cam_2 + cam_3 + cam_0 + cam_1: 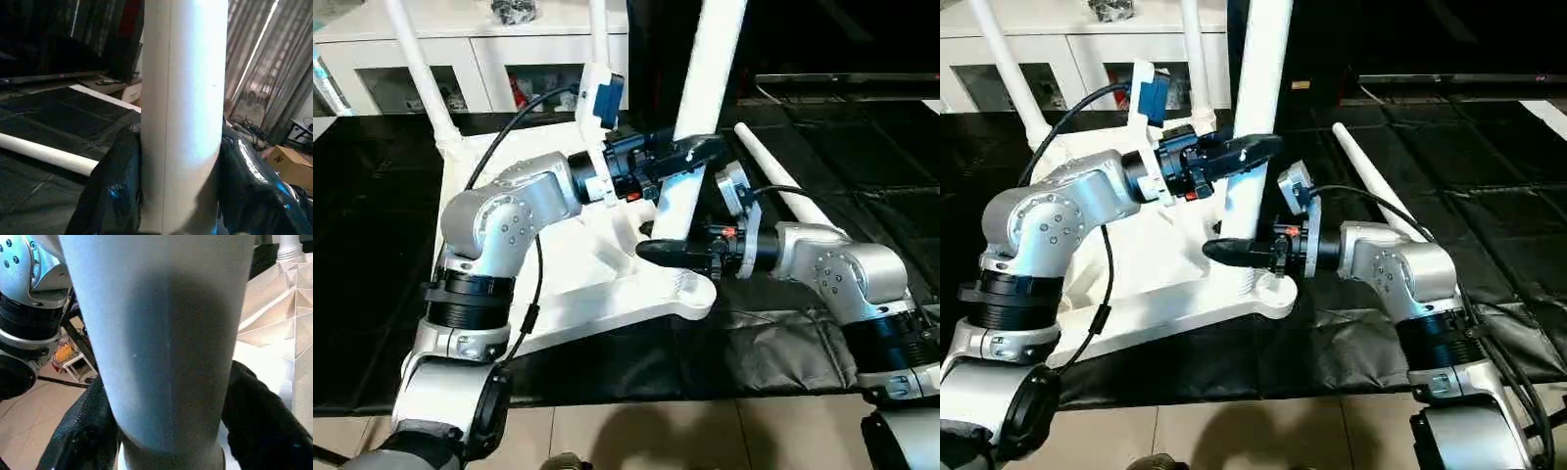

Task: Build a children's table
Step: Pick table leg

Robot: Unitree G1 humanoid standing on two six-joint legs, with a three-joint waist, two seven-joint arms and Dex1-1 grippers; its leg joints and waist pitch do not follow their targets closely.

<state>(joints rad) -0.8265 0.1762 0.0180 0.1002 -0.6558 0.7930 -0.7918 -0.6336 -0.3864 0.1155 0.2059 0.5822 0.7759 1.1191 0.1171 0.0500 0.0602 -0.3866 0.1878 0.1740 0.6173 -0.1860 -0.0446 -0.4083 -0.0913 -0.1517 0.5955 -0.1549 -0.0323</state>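
Here, white tapered leg [705, 88] upright in tabletop [597, 284] corner socket; left gripper [690, 152] and right gripper [671, 250] both clamp it.

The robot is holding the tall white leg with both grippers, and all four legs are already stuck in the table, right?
Not all four. One loose leg lies flat on the black mat beside the table top, as the left eye view shows. The left gripper and right gripper do both hold the upright leg.

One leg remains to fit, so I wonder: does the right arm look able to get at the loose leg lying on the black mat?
Probably yes, once freed. The loose leg lies uncovered on the black mat beside the right gripper, which now straddles the upright leg.
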